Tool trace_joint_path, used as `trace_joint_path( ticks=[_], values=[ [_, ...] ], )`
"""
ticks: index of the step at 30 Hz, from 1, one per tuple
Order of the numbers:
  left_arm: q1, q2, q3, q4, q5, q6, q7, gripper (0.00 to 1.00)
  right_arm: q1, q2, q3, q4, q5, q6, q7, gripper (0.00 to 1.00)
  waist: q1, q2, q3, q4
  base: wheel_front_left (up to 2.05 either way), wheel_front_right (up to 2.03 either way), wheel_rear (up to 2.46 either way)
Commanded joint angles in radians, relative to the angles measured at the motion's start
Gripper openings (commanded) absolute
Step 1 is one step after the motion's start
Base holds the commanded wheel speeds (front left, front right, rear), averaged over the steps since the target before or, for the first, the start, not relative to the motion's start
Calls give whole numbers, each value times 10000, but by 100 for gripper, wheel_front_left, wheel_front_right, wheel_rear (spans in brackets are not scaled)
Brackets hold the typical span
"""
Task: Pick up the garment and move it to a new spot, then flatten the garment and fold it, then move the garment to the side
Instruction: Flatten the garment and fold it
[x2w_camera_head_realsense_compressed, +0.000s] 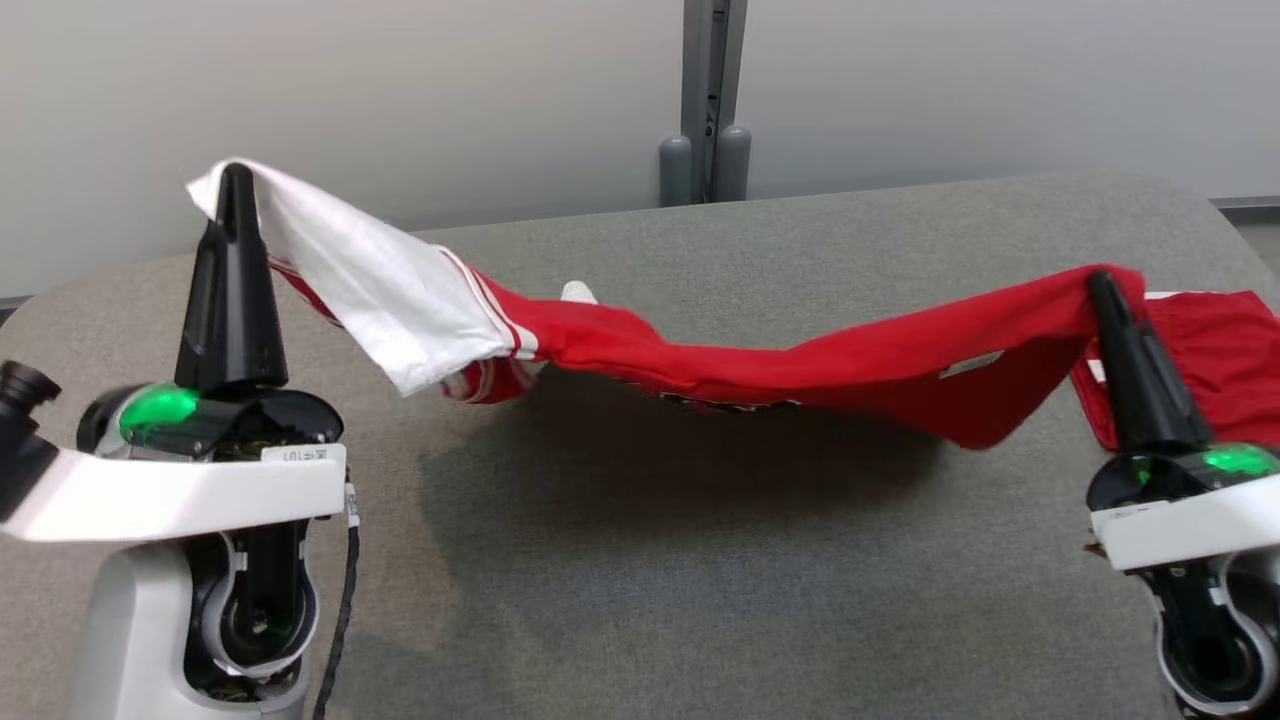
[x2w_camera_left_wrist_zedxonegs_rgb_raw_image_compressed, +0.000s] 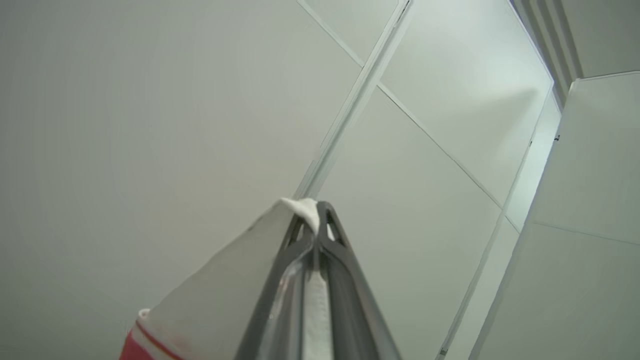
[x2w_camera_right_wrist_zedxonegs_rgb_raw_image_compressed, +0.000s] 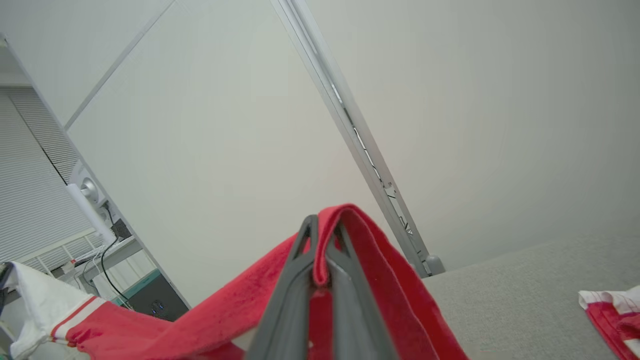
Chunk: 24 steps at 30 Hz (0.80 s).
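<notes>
Garment, red with white sleeves: slung between the two grippers, its middle sagging toward the table beneath them. Left gripper is clamped on the edge of a white sleeve. Right gripper is pinched on a red fold, with loose cloth spilling past its outer side. The fabric appears light, limp and quick to crease. Seams and corners are judged the best holds for spreading it flat.
</notes>
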<state>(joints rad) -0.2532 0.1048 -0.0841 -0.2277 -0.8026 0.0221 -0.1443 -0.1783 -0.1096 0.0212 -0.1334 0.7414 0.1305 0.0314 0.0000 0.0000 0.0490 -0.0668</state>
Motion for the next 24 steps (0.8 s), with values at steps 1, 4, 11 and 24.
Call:
trace_joint_path(
  ticks=[1,4,11,24],
  values=[
    [-332,87,-27,-419,-34,37,170,0,152,-28,-228,-605,77,5,293,0,0,0,-4,-104,0,0,0],
    [-762,243,-159,-1121,41,125,537,0,283,105,-638,-1636,232,5,834,0,0,0,76,-210,0,0,0],
    [-2170,564,-433,-1396,255,321,1390,0,-152,371,-1401,-2754,369,5,1823,0,0,0,816,-373,0,0,0],
    [-8356,1537,-883,2792,1732,-91,2162,0,-6389,507,-1295,713,-159,7,2422,0,0,0,3622,-658,0,0,0]
  ],
)
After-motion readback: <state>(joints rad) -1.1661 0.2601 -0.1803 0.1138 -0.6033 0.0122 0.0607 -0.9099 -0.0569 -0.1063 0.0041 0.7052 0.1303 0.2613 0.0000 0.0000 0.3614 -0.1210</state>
